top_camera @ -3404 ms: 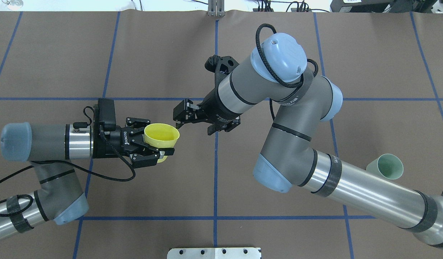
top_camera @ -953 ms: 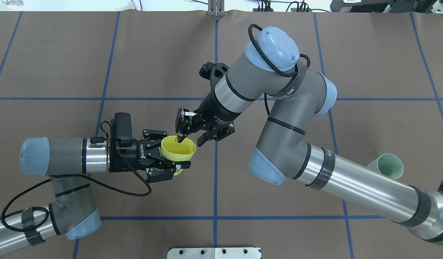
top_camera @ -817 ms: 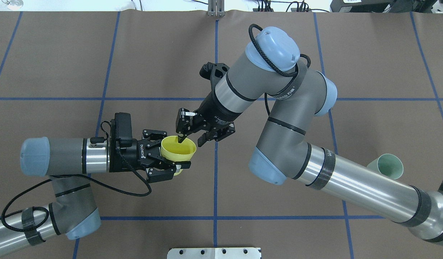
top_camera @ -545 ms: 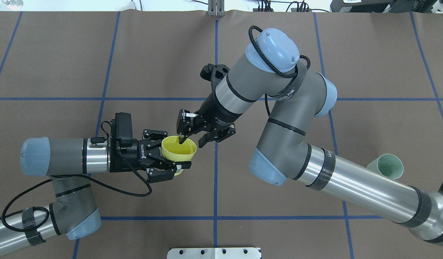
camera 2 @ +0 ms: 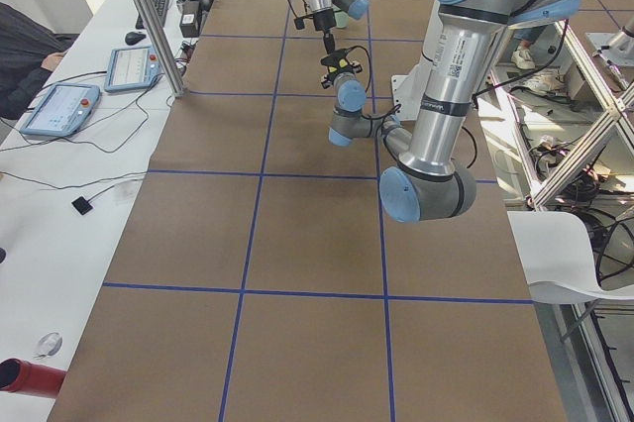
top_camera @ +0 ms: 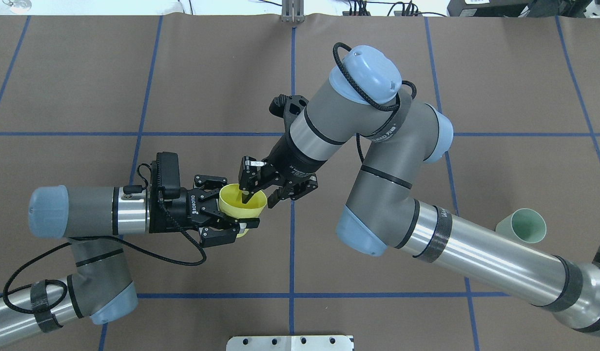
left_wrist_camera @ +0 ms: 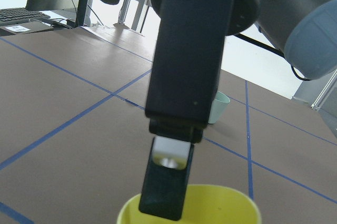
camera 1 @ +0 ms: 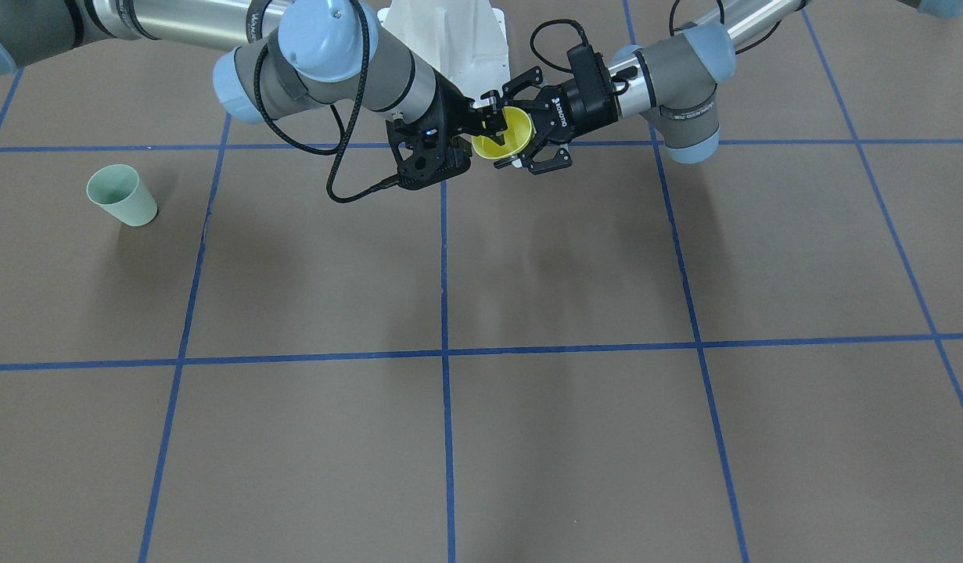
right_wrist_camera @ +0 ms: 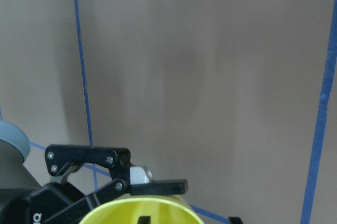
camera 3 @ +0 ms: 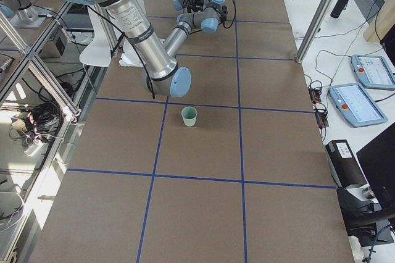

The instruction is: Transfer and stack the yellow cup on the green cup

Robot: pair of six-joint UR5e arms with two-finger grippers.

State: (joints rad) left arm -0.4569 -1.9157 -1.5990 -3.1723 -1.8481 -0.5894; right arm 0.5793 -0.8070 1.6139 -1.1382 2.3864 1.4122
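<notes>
1. handover risk, nearest first: the yellow cup (top_camera: pixel 250 210) hangs above the table (top_camera: pixel 183 73), mouth up. if the left gripper (top_camera: pixel 235 207) lets go before the right gripper (top_camera: pixel 261 195) has bitten, the cup drops. a thin pinch on the rim alone could also let the cup swing or slip in transit. the inner finger pushing on the wall could lever it out of the left's hold.
2. cup vs fingers: the left's fingers are clamped on the cup body from both sides, below the rim. the right's jaws are spread and straddle the rim. one finger (left_wrist_camera: pixel 167 195) dips inside the mouth, the other hangs outside, wall btwn them. no squeeze yet, as far as i can tell.
3. farther out: the green cup (top_camera: pixel 525 226) stands upright on the table, well apart from the handover, out by the right arm's base end. it's light and unheld, so an off-centre or tilted set-down would prob knock it over.
</notes>
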